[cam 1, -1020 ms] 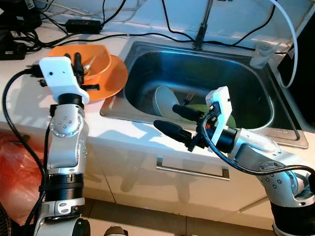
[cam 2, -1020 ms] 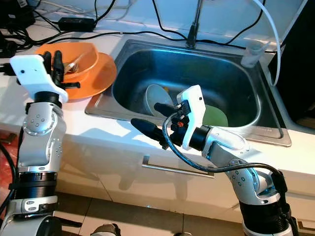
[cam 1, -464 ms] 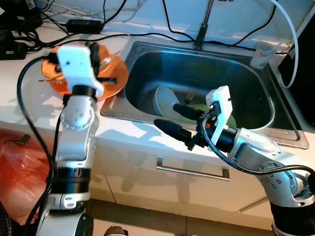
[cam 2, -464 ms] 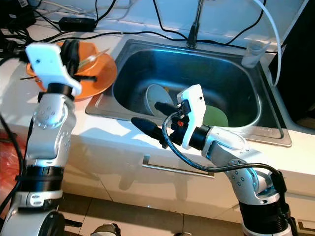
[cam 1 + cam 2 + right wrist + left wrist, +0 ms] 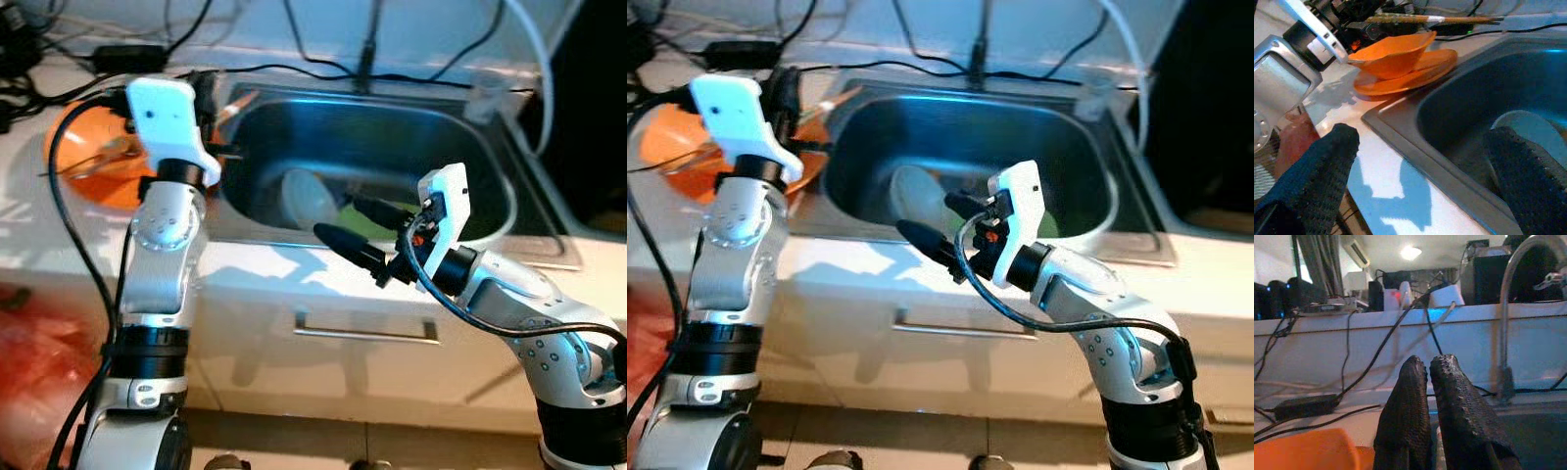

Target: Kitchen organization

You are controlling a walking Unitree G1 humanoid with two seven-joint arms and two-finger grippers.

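Sink (image 5: 490, 176) rim: left tool (image 5: 1426, 382) grips chopsticks (image 5: 1435, 19); right tool (image 5: 355, 223) spread wide.

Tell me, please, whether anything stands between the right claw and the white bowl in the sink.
Nothing visible does. The open right claw hovers over the sink's front rim; the white bowl lies just beyond in the basin. The left claw, shut on chopsticks, is off to the side.

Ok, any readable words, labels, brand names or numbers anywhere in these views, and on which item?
No text can be read in any view.
The orange bowl, orange plate and sink carry no visible print.
The devices on the back ledge are too blurred to show any label.
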